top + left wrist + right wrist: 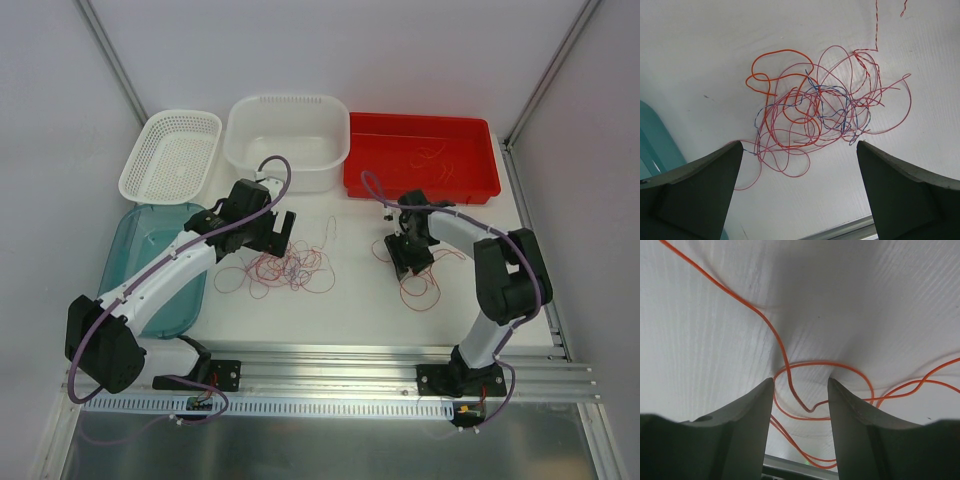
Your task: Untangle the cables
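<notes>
A tangle of thin red, pink and blue cables [288, 268] lies on the white table; it fills the middle of the left wrist view [815, 112]. My left gripper [277, 232] hovers just behind it, open and empty [800, 150]. A separate orange cable [420, 285] lies to the right. My right gripper [407, 255] is low over it, jaws open, with loops of the orange cable [805, 402] lying between the fingertips [800, 385], not pinched. Some cables [435, 160] lie in the red tray.
A red tray [362, 178] stands at the back right, a white tub [290, 170] at the back middle, a white mesh basket [170, 155] at the back left. A teal tub [140, 245] lies under the left arm. An aluminium rail [330, 360] runs along the near edge.
</notes>
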Controlling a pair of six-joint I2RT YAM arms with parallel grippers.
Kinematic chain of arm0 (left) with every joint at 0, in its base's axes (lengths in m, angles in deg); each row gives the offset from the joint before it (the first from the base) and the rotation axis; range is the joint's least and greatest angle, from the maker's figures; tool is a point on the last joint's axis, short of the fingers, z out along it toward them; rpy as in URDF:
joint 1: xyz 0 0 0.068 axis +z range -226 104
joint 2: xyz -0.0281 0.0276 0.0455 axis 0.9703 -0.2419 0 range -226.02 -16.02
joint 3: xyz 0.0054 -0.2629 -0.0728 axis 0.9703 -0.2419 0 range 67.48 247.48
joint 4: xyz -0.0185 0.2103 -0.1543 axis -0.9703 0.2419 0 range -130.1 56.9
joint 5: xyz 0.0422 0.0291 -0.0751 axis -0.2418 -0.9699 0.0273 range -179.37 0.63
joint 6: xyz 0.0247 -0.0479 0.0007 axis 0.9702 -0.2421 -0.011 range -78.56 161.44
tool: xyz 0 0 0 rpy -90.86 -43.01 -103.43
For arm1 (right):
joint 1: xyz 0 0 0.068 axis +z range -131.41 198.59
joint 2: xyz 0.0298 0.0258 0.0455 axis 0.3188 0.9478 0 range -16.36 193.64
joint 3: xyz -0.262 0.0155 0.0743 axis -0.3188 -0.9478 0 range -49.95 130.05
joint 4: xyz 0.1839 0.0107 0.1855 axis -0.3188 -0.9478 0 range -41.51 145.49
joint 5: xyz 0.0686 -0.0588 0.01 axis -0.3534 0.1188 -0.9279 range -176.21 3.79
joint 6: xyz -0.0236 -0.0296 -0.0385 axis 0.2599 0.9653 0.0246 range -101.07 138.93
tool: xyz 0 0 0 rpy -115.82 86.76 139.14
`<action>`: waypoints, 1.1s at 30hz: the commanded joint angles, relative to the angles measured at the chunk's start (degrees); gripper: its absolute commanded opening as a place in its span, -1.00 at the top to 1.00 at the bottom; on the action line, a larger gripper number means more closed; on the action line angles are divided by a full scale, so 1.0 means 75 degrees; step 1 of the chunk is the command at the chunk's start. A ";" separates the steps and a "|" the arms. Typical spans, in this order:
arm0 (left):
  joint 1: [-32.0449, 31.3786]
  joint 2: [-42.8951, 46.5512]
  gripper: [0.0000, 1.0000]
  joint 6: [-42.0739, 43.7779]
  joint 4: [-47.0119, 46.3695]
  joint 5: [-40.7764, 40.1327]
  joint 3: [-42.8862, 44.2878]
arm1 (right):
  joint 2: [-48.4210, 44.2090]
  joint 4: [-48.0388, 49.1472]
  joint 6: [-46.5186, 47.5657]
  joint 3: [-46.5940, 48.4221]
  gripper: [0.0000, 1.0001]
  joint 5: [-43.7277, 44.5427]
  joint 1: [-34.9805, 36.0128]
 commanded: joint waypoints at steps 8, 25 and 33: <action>0.0056 -0.0091 -0.97 0.0132 -0.0132 -0.0239 -0.0047 | -0.0400 0.0130 -0.0796 -0.0406 -0.01 0.0379 0.0384; 0.0067 -0.0115 -0.97 0.0155 -0.0132 -0.0333 -0.0070 | 0.0139 0.0118 -0.1698 -0.0207 0.63 0.0953 0.1345; 0.0056 -0.0115 -0.97 0.0167 -0.0132 -0.0380 -0.0058 | -0.0445 0.0072 -0.1593 0.0038 0.99 0.1385 0.1310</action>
